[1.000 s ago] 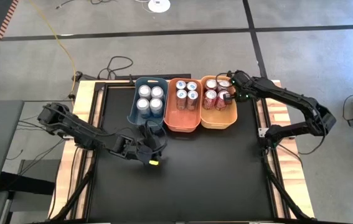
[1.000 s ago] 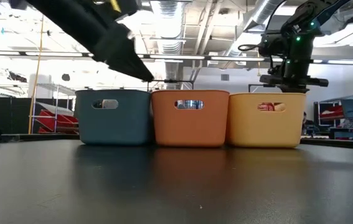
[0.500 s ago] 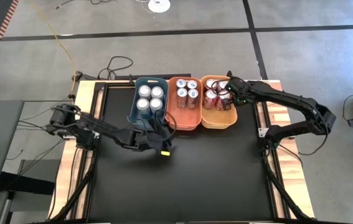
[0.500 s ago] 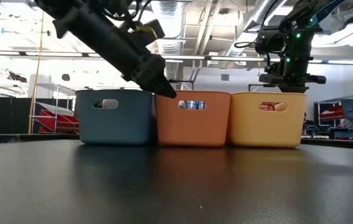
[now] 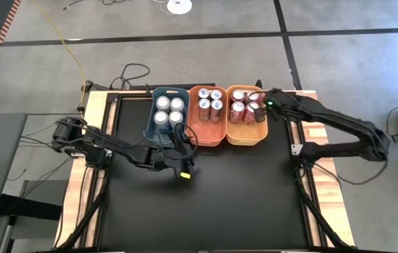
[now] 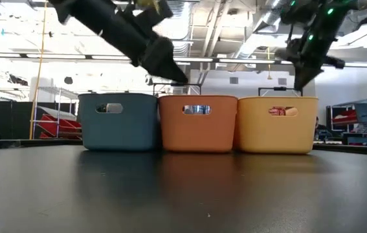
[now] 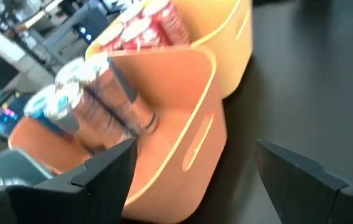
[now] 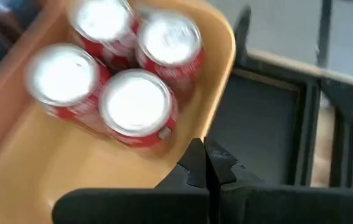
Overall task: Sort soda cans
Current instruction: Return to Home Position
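Both arms have lifted in the last half second. The right gripper (image 8: pixel 205 150), which sat low at the rim of the yellow bin (image 5: pixel 246 134), now hangs tilted above that bin's far right corner. The left gripper (image 5: pixel 184 169), earlier dipped in front of the orange bin (image 5: pixel 204 134), now rides above the bin tops in the low view. The right arm's elbow has also swung farther out past the table's right side.

The right gripper's fingers are pressed together with nothing between them. The left gripper's fingers stand wide apart and also hold nothing. It hovers over the black table (image 5: pixel 206 204), just in front of the near ends of the blue bin (image 5: pixel 163 133) and the orange bin.

Beneath the right gripper, four red cans (image 5: pixel 238 109) stand upright in a tight cluster at the far end of the yellow bin. Four white-and-blue cans (image 5: pixel 205 107) stand the same way in the orange bin, and four silver cans (image 5: pixel 163 118) in the blue bin. The three bins sit side by side in a row along the table's far edge, their walls touching: blue on the left, orange in the middle, yellow on the right.
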You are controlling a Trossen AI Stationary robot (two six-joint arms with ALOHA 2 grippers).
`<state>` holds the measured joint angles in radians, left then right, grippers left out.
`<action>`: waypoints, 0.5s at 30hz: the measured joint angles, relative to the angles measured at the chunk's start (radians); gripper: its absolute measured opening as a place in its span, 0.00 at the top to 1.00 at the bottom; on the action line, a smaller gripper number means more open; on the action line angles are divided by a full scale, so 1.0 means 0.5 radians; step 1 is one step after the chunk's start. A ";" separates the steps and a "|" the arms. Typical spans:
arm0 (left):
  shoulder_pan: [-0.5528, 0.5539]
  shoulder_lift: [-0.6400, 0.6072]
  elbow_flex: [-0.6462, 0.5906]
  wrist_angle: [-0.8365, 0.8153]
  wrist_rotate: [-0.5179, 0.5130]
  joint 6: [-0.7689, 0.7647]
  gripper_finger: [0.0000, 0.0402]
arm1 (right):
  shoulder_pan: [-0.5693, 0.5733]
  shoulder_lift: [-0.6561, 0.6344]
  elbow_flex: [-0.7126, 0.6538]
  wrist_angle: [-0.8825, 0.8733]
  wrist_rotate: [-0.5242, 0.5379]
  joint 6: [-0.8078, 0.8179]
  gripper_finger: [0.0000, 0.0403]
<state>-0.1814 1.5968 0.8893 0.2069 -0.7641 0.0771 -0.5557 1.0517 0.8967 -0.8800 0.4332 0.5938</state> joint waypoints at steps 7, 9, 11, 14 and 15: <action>-0.085 -0.229 0.055 -0.082 -0.036 0.154 0.21 | 0.403 -0.414 0.000 0.022 -0.018 -0.144 1.00; -0.096 -0.361 0.035 -0.099 -0.032 0.187 0.22 | 0.605 -0.526 -0.001 0.068 -0.018 -0.192 1.00; -0.097 -0.521 -0.003 -0.170 0.038 0.184 0.25 | 0.841 -0.630 -0.015 0.204 -0.014 -0.268 1.00; -0.059 -0.750 -0.071 -0.259 0.246 0.116 0.31 | 1.218 -0.766 -0.139 0.593 -0.008 -0.477 1.00; -0.045 -0.818 -0.109 -0.265 0.313 0.095 0.33 | 1.325 -0.801 -0.192 0.720 0.004 -0.546 1.00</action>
<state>-0.2038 1.1879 0.8349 0.0741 -0.6078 0.1244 0.1069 0.6513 0.8009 -0.5202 0.4352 0.3207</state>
